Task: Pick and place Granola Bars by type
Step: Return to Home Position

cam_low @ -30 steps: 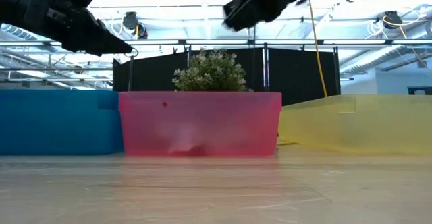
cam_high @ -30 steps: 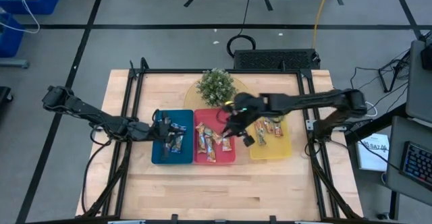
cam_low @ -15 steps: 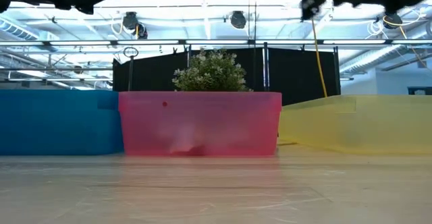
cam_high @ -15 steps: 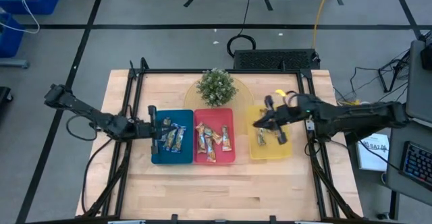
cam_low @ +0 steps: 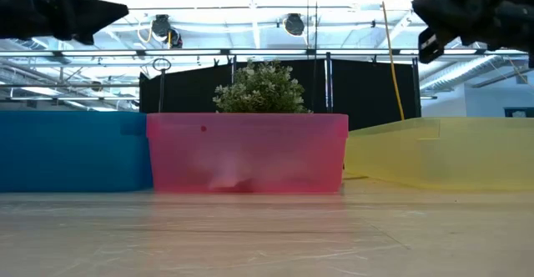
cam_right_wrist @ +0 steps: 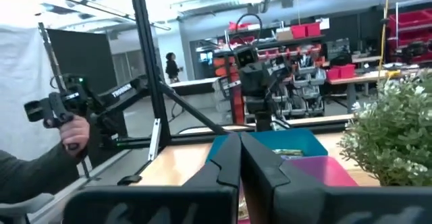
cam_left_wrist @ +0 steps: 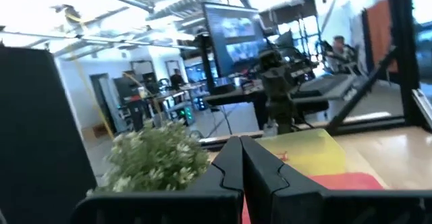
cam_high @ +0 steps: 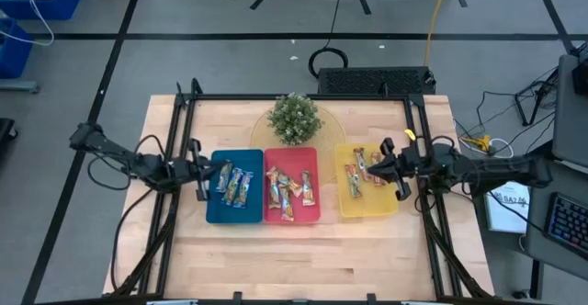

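Granola Bars (cam_high: 289, 190) lay sorted in the three trays (cam_high: 292, 220) at mid-frame; I judged homing in hand, with the flanking left end effector (cam_high: 204, 170) and right end effector (cam_high: 384, 169), both closed and empty, needing only retraction.

The left arm (cam_high: 124, 156) reaches in high from the table's left edge, its jaws pressed together and pointing toward the middle. The right arm (cam_high: 478, 167) mirrors it from the right edge, jaws likewise closed. Both hang above the table.
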Motion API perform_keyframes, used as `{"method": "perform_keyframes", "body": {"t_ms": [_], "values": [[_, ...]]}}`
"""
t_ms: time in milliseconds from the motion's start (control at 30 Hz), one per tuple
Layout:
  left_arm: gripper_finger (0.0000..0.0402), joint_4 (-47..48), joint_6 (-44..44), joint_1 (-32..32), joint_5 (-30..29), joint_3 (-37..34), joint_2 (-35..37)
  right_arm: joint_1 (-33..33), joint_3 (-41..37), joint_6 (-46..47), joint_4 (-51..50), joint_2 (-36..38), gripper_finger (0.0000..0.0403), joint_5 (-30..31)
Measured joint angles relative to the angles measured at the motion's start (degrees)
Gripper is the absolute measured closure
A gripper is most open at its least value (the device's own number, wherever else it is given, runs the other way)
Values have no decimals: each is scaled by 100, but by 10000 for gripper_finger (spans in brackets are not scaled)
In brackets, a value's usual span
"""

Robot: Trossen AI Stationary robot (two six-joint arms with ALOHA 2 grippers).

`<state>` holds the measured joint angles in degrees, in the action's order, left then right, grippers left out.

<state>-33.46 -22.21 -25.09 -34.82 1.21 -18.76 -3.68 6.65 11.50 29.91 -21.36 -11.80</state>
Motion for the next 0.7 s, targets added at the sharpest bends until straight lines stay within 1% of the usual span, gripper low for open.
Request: {"method": "perform_keyframes", "body": {"t_ms": [100, 200, 300, 367, 500, 600, 700], "values": [[400, 365, 197, -124, -75, -61, 368, 2, -127, -105, -291, 420, 403, 110], [400, 778, 431, -297, 170, -63, 533, 1, -396, -181, -287, 732, 403, 361], [400, 850, 495, -445, -46, -63, 529, 4, -552, -187, -370, 971, 403, 611], [401, 878, 476, -502, -188, -63, 529, 4, -552, -251, -812, 987, 403, 848], [401, 1050, 537, -514, -202, -63, 529, 2, -557, -510, -674, 1007, 403, 896], [401, 1266, 653, -510, -318, -63, 527, 2, -559, -588, -766, 992, 403, 893], [396, 1269, 838, -506, -343, -63, 529, 2, -566, -618, -717, 1001, 403, 891]]}}
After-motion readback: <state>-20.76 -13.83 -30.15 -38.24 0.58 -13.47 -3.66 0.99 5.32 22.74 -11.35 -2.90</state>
